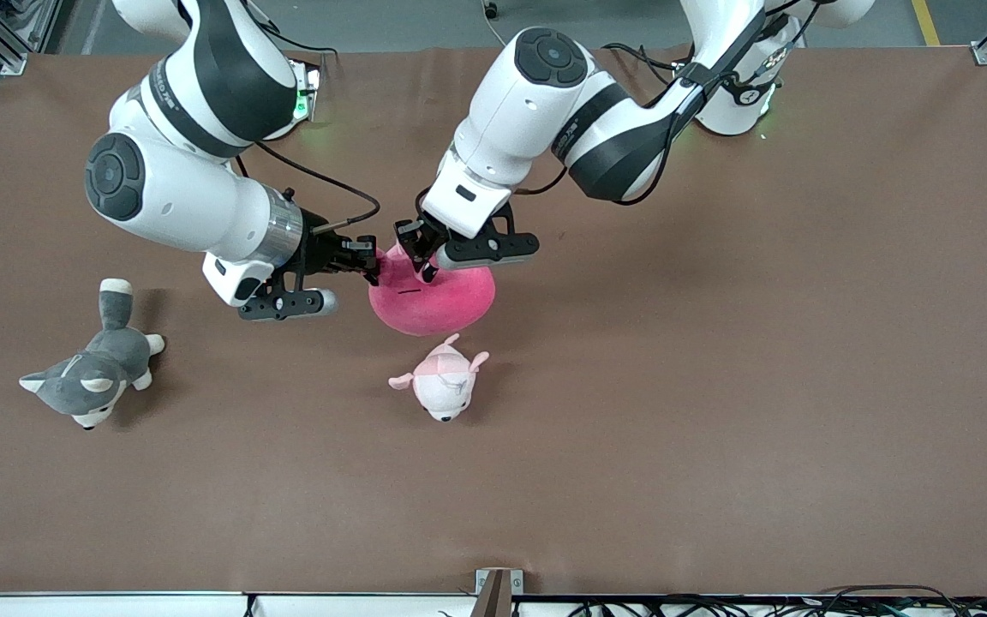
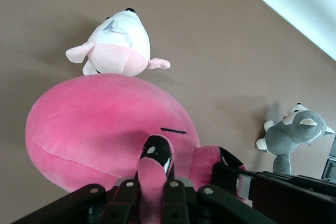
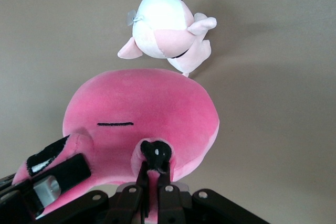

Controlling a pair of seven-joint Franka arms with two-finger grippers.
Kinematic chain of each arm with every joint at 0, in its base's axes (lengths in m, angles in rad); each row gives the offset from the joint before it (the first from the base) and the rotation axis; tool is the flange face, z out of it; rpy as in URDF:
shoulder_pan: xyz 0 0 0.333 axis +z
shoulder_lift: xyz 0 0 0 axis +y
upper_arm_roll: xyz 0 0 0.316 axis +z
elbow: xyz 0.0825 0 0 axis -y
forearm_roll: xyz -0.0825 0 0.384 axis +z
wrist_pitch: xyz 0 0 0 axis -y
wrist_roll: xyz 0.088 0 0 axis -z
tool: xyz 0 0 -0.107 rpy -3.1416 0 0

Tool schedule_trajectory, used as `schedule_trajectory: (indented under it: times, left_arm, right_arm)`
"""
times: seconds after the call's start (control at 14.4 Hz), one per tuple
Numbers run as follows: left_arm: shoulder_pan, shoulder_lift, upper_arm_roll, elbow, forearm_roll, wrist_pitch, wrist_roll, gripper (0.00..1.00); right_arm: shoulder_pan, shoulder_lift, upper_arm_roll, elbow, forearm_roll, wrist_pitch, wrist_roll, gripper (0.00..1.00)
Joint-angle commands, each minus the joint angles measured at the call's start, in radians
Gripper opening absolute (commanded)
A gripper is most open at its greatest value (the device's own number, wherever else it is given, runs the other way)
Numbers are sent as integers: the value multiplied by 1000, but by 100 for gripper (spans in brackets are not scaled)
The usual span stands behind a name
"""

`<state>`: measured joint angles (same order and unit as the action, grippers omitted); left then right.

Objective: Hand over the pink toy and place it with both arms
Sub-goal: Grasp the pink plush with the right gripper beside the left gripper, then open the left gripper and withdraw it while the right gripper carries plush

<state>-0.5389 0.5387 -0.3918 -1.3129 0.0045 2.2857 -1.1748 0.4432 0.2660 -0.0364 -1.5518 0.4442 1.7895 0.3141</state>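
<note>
The pink toy (image 1: 438, 300) (image 2: 105, 124) (image 3: 152, 108), a big round magenta plush with a thin black line on it, hangs high above the middle of the brown table. Both grippers hold it. My left gripper (image 1: 425, 264) (image 2: 152, 179), on the arm coming from the left arm's end, is shut on one black-tipped pink flap at the toy's top. My right gripper (image 1: 371, 267) (image 3: 154, 177) is shut on a second black-tipped flap beside it. Each wrist view also shows the other gripper pinching its own flap.
A small pale pink-and-white plush (image 1: 442, 386) (image 2: 115, 43) (image 3: 168, 24) lies just nearer the front camera than the pink toy. A grey-and-white husky plush (image 1: 95, 373) (image 2: 294, 132) lies toward the right arm's end. The brown table (image 1: 716, 386) spreads wide toward the left arm's end.
</note>
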Motion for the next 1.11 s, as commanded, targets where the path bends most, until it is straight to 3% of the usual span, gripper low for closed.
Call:
schedule_trajectory:
  times: [0.0,0.35,0.62,1.04]
  left_arm:
    - [-9,-11,8,11,25,0,-20,71]
    - [29,-83,10,-2,25,-84,-17,95]
    - [111,-186,7,0,26,-271,26,96]
    - [328,-285,-1,0,8,-570,385,94]
  right_arm:
    - [5,2,-5,18,-19,-15,20,5]
    - [-14,2,-10,18,-22,-44,16,4]
    - [-79,2,-10,59,-99,-140,7,3]
    - [-273,27,-11,81,-121,-173,-194,3]
